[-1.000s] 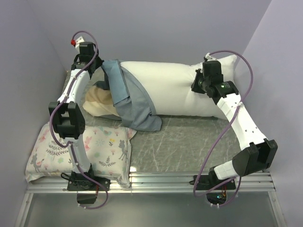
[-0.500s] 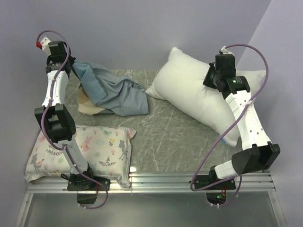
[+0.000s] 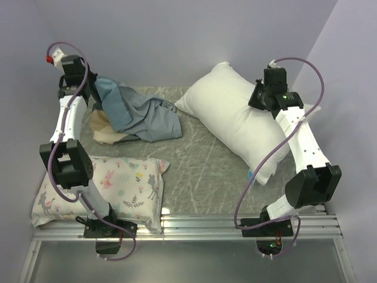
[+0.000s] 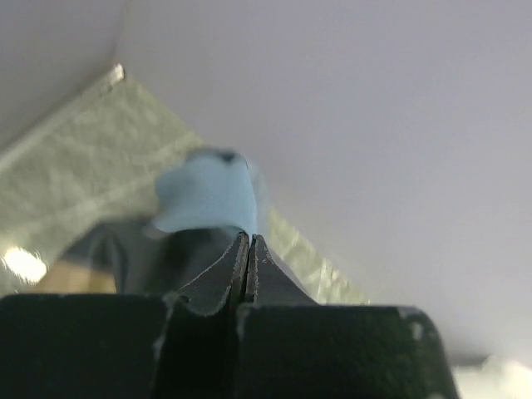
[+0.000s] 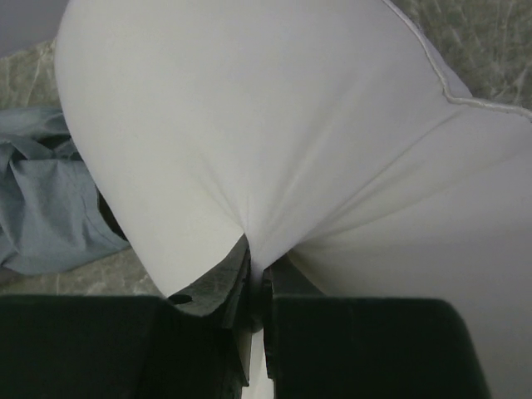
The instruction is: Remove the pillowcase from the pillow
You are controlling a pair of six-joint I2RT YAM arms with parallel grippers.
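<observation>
The grey-blue pillowcase [image 3: 141, 112] lies in a crumpled heap at the back left of the table, its tan and cream side [image 3: 106, 134] showing underneath. It is fully off the plain white pillow [image 3: 232, 121], which lies slanted at the back right with a small blue tag [image 3: 251, 175] at its near seam. My left gripper [image 3: 94, 89] is shut on an upper fold of the pillowcase, which shows as blurred blue cloth [image 4: 212, 189] past the closed tips [image 4: 249, 238]. My right gripper [image 3: 257, 98] is shut on a pinch of the pillow's fabric [image 5: 274, 166], pulling creases toward its tips [image 5: 256, 259].
A smaller floral-and-animal print pillow [image 3: 100, 188] lies at the front left beside the left arm's base. Lilac walls close in the back and both sides. The marbled tabletop [image 3: 200, 177] shows between the pillows, with a metal rail [image 3: 200, 225] along the near edge.
The pillowcase came off the pillow as my left gripper pulled it left. My right gripper swung the pillow rightward, then shifted it slightly left.
</observation>
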